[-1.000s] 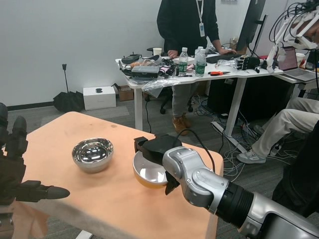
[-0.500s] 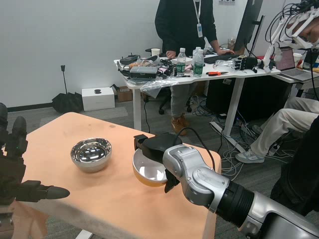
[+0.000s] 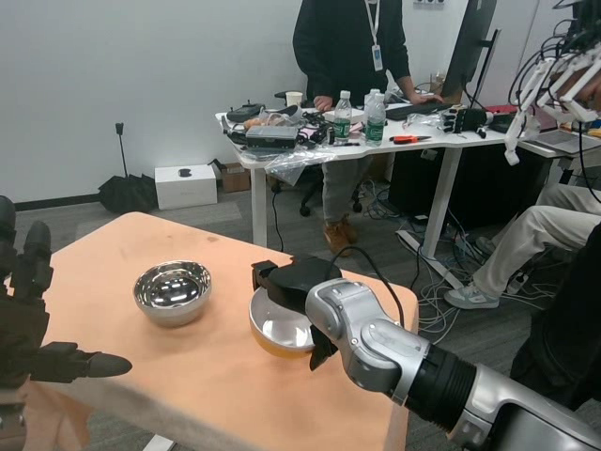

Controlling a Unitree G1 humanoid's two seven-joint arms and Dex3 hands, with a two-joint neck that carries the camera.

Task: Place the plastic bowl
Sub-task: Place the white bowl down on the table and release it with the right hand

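The right hand grips the far rim of the plastic bowl on the peach surface, just right of a steel bowl, while the left hand waits with fingers spread, holding nothing.

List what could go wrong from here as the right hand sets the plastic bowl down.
1. The plastic bowl, held at its rim by the right hand, sits close to the table's right edge; released too far right, it may slip off.
2. The steel bowl stands just to its left; a leftward swing could knock it.
3. The hand hides the bowl's far rim, so whether it rests flat cannot be judged; letting go while tilted might make it rock.
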